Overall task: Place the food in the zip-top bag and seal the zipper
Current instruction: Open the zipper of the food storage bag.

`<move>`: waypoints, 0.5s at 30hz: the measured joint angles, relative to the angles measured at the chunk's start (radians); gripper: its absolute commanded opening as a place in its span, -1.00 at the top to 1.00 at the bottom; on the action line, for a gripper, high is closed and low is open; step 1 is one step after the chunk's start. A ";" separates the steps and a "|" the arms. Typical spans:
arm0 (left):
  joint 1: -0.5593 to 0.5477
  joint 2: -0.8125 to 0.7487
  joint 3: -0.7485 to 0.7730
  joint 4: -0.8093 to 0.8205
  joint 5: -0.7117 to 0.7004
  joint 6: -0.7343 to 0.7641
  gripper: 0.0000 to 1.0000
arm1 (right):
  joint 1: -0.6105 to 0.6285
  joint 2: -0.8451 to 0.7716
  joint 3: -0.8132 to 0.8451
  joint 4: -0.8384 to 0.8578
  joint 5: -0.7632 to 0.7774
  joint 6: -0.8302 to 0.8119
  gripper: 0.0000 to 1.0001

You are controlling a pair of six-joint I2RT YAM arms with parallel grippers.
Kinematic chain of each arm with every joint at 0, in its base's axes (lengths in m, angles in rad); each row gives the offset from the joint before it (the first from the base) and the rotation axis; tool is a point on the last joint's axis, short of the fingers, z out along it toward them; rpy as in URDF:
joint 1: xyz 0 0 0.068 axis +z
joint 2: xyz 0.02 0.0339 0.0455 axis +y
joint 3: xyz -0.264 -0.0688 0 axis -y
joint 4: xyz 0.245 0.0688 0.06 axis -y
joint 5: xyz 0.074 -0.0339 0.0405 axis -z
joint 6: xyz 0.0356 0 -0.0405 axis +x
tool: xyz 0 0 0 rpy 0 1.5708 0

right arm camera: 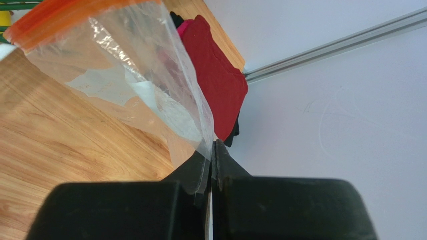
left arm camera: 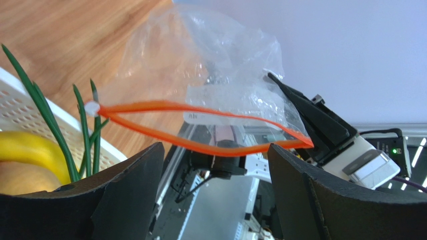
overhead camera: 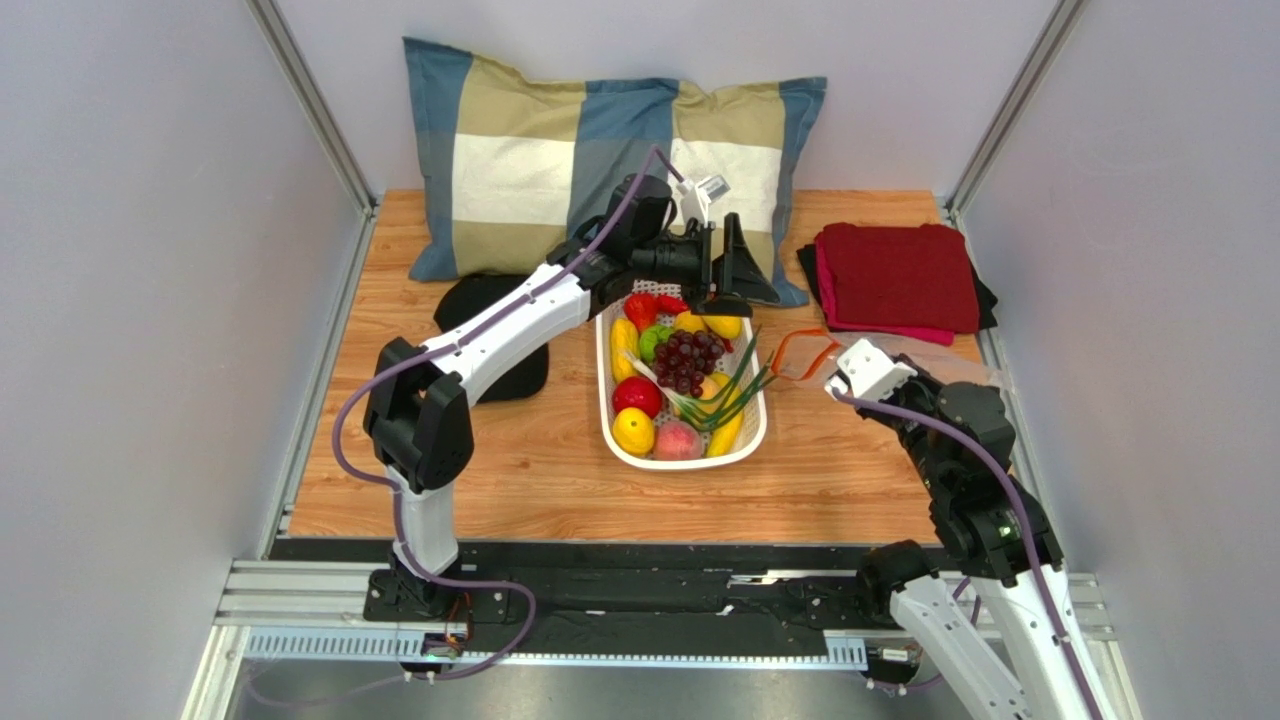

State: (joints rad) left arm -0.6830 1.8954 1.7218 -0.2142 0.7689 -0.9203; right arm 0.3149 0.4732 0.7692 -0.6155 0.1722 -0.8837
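Observation:
The food lies in a white perforated basket (overhead camera: 609, 428): dark grapes (overhead camera: 691, 357), green scallions (overhead camera: 736, 393), a red apple (overhead camera: 637, 395), a peach (overhead camera: 678, 441) and yellow fruit. My left gripper (overhead camera: 718, 282) hangs open and empty over the basket's far end. In the left wrist view (left arm camera: 215, 150) it faces the clear zip-top bag (left arm camera: 200, 65), whose orange-red zipper (left arm camera: 165, 106) gapes open. My right gripper (overhead camera: 836, 378) is shut on the bag's edge (right arm camera: 135, 75), to the right of the basket, with the plastic pinched between its tips (right arm camera: 213, 150). The zipper (overhead camera: 793, 353) shows beside the basket.
A checked pillow (overhead camera: 601, 150) leans on the back wall. Folded red cloths (overhead camera: 897, 278) lie at the back right. A black pad (overhead camera: 496, 338) lies left of the basket under my left arm. Scallions (left arm camera: 50, 125) and the basket's rim (left arm camera: 20, 110) sit just left of my left fingers.

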 measured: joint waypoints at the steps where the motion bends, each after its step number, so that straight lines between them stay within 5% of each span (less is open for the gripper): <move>1: 0.000 -0.001 -0.006 0.021 -0.011 0.003 -0.59 | 0.000 -0.004 0.000 0.001 -0.003 0.002 1.00; 10: 0.012 -0.003 -0.262 0.126 0.012 -0.213 -0.65 | 0.000 0.002 0.000 0.108 0.062 0.010 1.00; 15: -0.005 0.011 -0.238 0.188 0.013 -0.326 -0.69 | 0.000 0.002 0.000 0.146 0.082 0.015 1.00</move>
State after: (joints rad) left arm -0.6880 1.9068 1.4837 -0.0257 0.7818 -1.2465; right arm 0.3149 0.4747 0.7692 -0.4698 0.2543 -0.8688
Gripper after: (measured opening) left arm 0.838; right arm 0.006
